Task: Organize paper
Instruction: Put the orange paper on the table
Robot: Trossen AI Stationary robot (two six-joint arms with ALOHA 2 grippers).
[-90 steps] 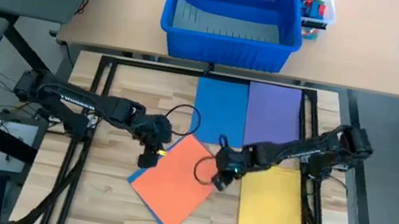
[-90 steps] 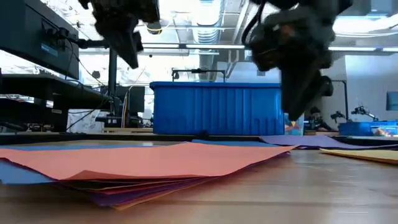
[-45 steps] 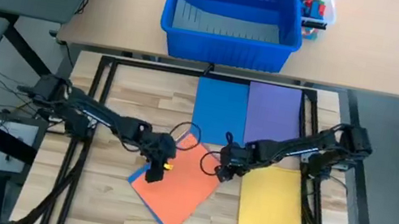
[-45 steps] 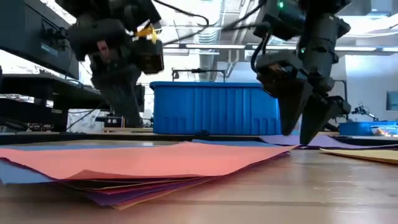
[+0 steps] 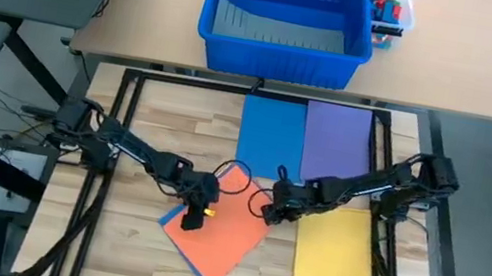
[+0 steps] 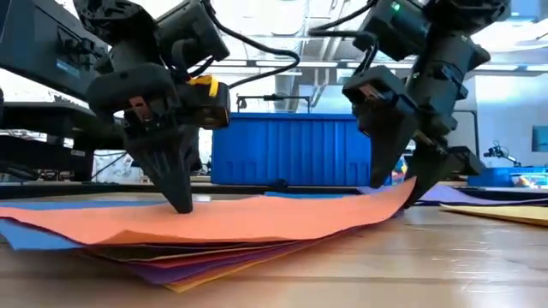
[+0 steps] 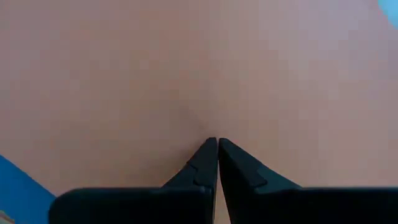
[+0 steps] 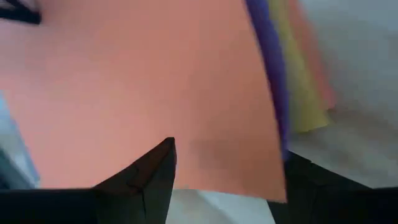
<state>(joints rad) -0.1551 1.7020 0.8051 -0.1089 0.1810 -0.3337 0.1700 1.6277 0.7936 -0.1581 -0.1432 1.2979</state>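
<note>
A pile of paper lies at the table's middle, topped by an orange sheet (image 5: 220, 230) (image 6: 257, 218). Blue, purple and yellow edges (image 6: 205, 267) stick out below it. Single sheets lie flat apart: blue (image 5: 271, 137), purple (image 5: 336, 144), yellow (image 5: 336, 261). My left gripper (image 5: 198, 209) (image 7: 217, 142) stands shut on the orange sheet's left part. My right gripper (image 5: 272, 207) (image 6: 407, 192) is open at that sheet's right edge, with the edge between its fingers. My left gripper presses its shut fingertips (image 6: 182, 204) down on the orange sheet's upper face (image 7: 211, 118), left of its middle. The fingers come from above, pointing down. The sheet lies on the pile beneath them. My right gripper straddles the orange sheet's right edge (image 6: 396, 198), slanting down from the table's right. One finger (image 6: 428, 175) is under the edge, the other (image 8: 146, 177) above it. The edge curls up off the pile; the rest of the sheet lies flat.
A big blue plastic bin (image 5: 285, 18) stands on the table beyond the far edge, with a small box of coloured pieces (image 5: 390, 11) to its right. Bare wood (image 5: 152, 122) shows left of the blue sheet and near the front edge.
My left gripper has come down and toward the near edge, and its shut tips now stand on the orange sheet. My right gripper has lowered to the sheet's right edge. That edge, flat before, now curls up; the rest of the sheet has stayed.
</note>
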